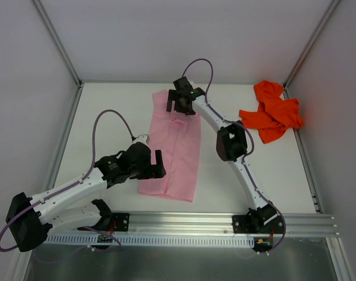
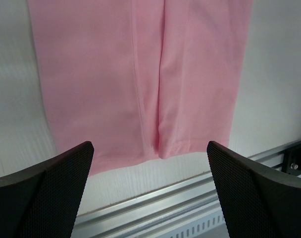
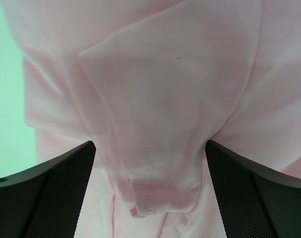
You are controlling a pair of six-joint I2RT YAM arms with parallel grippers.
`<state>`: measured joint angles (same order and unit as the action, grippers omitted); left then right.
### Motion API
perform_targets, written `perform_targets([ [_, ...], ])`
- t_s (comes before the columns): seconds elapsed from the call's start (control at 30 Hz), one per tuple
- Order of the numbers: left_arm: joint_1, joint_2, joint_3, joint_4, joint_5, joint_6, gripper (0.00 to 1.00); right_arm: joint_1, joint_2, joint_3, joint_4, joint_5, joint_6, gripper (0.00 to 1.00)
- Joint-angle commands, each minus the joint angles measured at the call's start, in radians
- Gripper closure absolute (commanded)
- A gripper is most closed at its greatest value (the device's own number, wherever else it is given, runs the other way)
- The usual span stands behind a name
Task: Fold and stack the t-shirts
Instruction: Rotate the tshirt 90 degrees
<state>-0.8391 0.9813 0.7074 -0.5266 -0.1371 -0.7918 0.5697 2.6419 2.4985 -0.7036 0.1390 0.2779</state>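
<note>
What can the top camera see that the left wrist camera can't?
Only the top camera shows the orange t-shirt, crumpled in the far right corner, and the right gripper over the far end of the pink t-shirt.

Only the left wrist camera shows the mesh on the fingers of the left gripper.

Both show the pink t-shirt lying as a long strip, the open left gripper by its near end, and the metal rail.

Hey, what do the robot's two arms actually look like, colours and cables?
The left arm and right arm have white links with black joint housings and black bases. A thin purple cable loops along each. The left gripper and right gripper are black, their jaws broad with fine mesh texture.
</note>
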Motion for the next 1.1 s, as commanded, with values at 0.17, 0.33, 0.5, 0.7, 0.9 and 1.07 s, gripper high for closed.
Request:
perform_targets([
  [0.17,-0.011,0.189,0.098,0.039,-0.128,0.089,0.01,0.042,-0.308,-0.041,0.066,-0.156,-0.143,0.04],
  [0.33,-0.008,0.146,0.115,0.013,-0.228,0.089,0.01,0.045,-0.582,-0.219,0.03,-0.076,-0.221,0.04],
  [0.5,0.008,0.086,0.098,-0.009,-0.249,0.046,0.01,0.044,-0.747,-0.355,-0.077,0.062,-0.214,0.04],
  [0.7,0.109,0.059,0.063,-0.043,-0.175,0.057,0.01,0.045,-1.049,-0.977,0.048,0.021,-0.018,0.04],
  [0.9,0.299,-0.027,0.02,0.053,0.12,0.14,0.01,0.074,-1.396,-1.561,0.24,-0.055,0.216,0.04],
  [1.07,0.314,0.013,0.086,0.019,0.234,0.181,0.01,0.191,-1.514,-1.754,0.276,-0.061,0.374,0.06],
])
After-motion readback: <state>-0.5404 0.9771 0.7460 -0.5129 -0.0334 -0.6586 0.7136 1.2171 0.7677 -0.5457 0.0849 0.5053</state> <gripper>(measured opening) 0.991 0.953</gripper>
